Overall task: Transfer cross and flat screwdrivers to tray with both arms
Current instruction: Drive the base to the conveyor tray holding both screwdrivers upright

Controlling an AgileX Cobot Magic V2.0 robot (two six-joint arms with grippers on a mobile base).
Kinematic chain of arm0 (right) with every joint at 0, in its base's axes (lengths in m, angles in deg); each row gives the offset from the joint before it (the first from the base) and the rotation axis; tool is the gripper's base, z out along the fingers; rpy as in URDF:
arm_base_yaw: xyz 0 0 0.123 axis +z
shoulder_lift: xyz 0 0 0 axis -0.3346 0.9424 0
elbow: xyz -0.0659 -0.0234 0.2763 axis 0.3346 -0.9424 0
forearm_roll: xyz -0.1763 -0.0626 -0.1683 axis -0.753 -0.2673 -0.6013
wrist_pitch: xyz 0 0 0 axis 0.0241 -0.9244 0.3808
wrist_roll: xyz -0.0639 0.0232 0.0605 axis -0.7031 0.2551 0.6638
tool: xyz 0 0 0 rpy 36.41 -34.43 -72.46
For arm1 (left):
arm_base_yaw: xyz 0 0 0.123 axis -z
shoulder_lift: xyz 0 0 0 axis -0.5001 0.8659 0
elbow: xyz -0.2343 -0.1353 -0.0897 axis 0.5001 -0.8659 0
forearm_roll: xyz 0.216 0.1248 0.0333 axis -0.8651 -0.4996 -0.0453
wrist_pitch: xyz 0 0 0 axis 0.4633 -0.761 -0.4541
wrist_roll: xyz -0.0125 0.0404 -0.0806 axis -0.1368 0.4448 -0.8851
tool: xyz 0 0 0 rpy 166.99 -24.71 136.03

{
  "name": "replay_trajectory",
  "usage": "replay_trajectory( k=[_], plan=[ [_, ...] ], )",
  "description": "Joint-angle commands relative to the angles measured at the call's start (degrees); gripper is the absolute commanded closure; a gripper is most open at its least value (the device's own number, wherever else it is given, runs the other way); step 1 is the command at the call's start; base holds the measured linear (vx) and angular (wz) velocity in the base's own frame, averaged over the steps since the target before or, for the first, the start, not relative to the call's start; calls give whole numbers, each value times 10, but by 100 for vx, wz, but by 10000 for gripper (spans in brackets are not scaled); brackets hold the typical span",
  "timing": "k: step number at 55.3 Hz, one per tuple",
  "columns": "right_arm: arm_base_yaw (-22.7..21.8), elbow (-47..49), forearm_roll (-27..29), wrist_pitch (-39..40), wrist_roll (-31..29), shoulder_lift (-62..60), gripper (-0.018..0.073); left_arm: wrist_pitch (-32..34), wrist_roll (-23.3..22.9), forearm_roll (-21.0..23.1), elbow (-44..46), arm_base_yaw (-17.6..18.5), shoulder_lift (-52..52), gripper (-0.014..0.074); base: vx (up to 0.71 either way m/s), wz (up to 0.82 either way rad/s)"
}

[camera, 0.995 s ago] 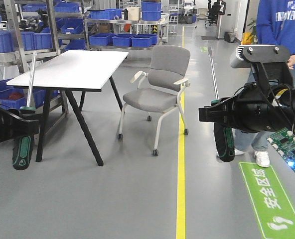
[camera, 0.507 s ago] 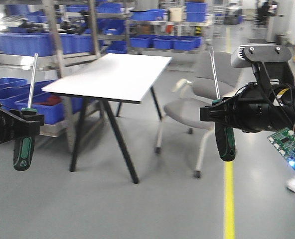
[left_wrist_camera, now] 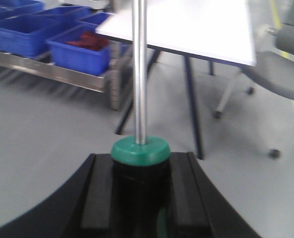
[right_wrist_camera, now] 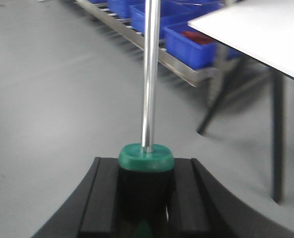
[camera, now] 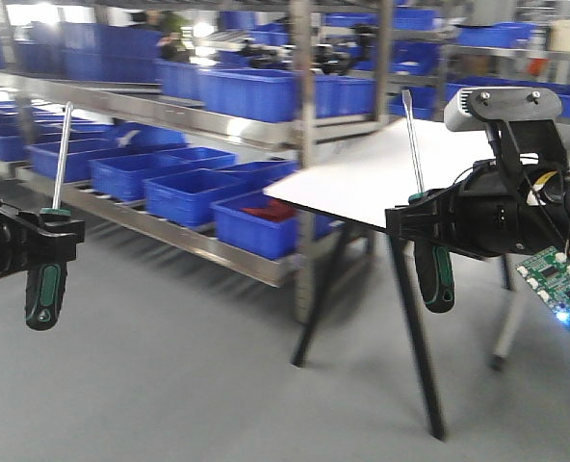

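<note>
Two screwdrivers with black handles banded green are held upright, silver shafts pointing up. In the front view my left gripper [camera: 52,234] is shut on one screwdriver [camera: 45,289] at the left edge. My right gripper [camera: 422,223] is shut on the other screwdriver [camera: 437,277] at the right, under a grey camera module. In the left wrist view the fingers [left_wrist_camera: 95,193] clamp the handle below its green collar [left_wrist_camera: 140,151]. The right wrist view shows the same grip, fingers [right_wrist_camera: 105,198] around the handle under the collar [right_wrist_camera: 146,157]. The tray is out of view.
A white table [camera: 381,168] on black legs [camera: 415,327] stands just behind the right gripper. Metal shelving with several blue bins [camera: 251,96] runs across the back, and one low bin [camera: 266,221] holds red items. A grey chair [left_wrist_camera: 286,64] stands right of the table. Grey floor lies below.
The whole view has swung left: table and shelving slid rightward and nearer, and the chair is now mostly hidden in the front view. Both grippers hold their screwdrivers as before.
</note>
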State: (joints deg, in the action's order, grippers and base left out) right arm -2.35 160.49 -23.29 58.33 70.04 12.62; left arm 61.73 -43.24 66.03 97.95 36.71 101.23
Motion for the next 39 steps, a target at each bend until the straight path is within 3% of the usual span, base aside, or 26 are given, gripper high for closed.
replay_trajectory(
  k=[1,39],
  plan=[
    [-1,20,-1,54,-1,-21,567,38,-1,19,18,2,-18,594,61,75],
    [-1,20,-1,49,-1,-21,567,38,-1,19,18,2,-18,594,61,64]
  ],
)
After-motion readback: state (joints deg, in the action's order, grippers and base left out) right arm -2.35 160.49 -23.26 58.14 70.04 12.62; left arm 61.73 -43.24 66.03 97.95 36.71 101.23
